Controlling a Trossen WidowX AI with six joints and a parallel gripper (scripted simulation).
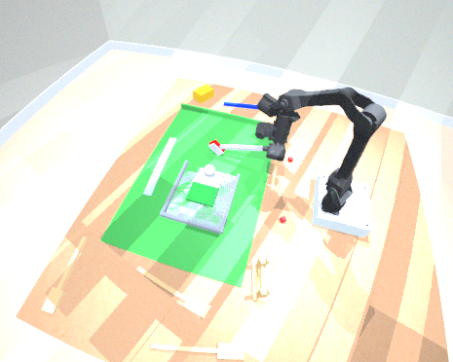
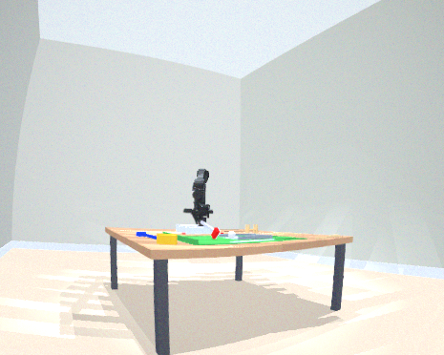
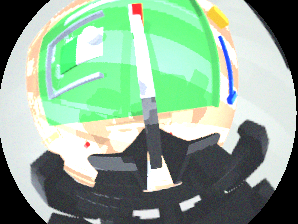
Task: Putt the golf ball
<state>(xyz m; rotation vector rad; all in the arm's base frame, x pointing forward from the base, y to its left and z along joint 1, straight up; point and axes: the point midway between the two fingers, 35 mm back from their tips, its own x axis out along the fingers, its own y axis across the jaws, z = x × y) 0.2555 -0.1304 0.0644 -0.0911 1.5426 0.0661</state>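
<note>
My gripper (image 1: 271, 142) (image 3: 149, 129) is shut on the dark grip of the red putter (image 1: 216, 147) (image 2: 216, 233) (image 3: 137, 9). The putter's white shaft reaches out over the green mat (image 1: 131, 229), with its red and white head a short gap behind the ball. The white golf ball (image 1: 209, 170) (image 2: 231, 235) (image 3: 93, 35) is at the white ramp (image 1: 223, 178) (image 3: 90, 51), apart from the putter head; its exact height on the slope is hard to tell. The raised green (image 1: 203, 194) (image 3: 68, 56) lies beyond the ramp, inside a grey border (image 1: 194, 221) (image 3: 50, 70).
A yellow block (image 1: 204, 93) (image 2: 166, 239) (image 3: 218, 17) and a blue putter (image 1: 240, 105) (image 3: 229, 67) lie beyond the mat's raised back edge. A white bar (image 1: 160, 167) lies on the mat. A wooden rack (image 1: 259, 279) and several wooden tools are near the front.
</note>
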